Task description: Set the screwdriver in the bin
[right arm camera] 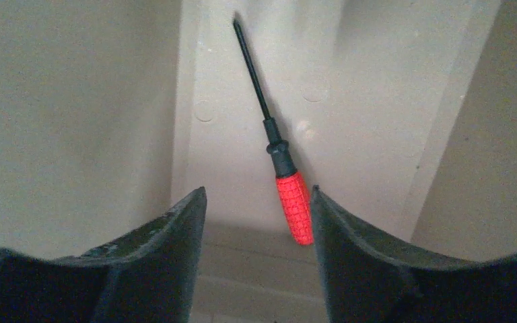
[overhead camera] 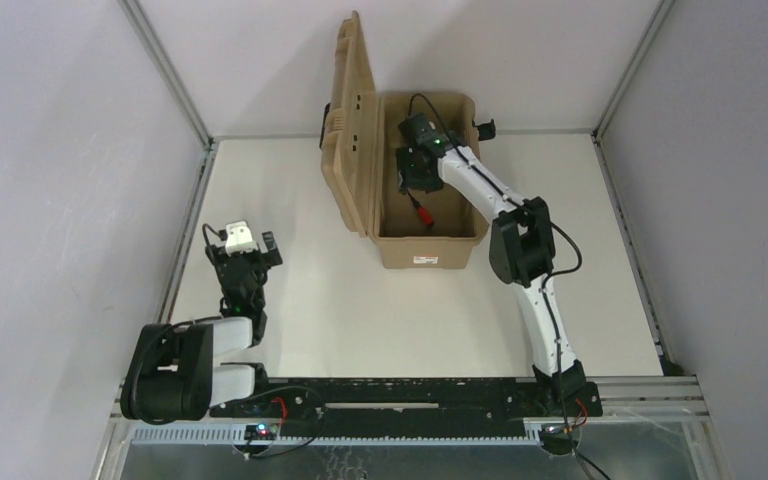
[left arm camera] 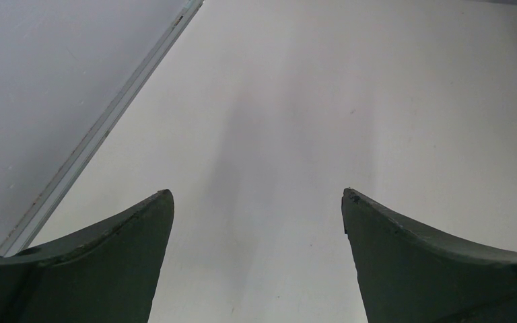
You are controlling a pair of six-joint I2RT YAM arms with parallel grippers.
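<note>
Right gripper [right arm camera: 257, 193] is down inside the bin [overhead camera: 430, 252], fingers spread. The gap is wider than the screwdriver [right arm camera: 274, 138] handle, so we see no pinch on it.

In the wrist view the red handle sits between the fingers, hard against the inner edge of the right-hand one. We can't tell whether it touches. The black shaft runs away from the gripper along the bin's tan floor, tip pointing up and slightly left in that view. We also can't tell whether the tool rests flat on the floor or is just above it.

From the top camera the screwdriver [overhead camera: 423, 213] handle is only a red speck in the box, just on the near side of the right gripper [overhead camera: 418, 172]. Part of the shaft can be made out there. The wrist body hides the right fingers from above, and the arm covers part of the bin's interior.

The lid [overhead camera: 352, 120] stands open on the left side of the bin. The label [overhead camera: 426, 260] on the near wall is too small to read.

Left gripper [left arm camera: 257, 193] is also spread, with nothing between the fingers, only bare table [left arm camera: 350, 101] beyond them. It sits well apart from the bin, on the left side of the table.
</note>
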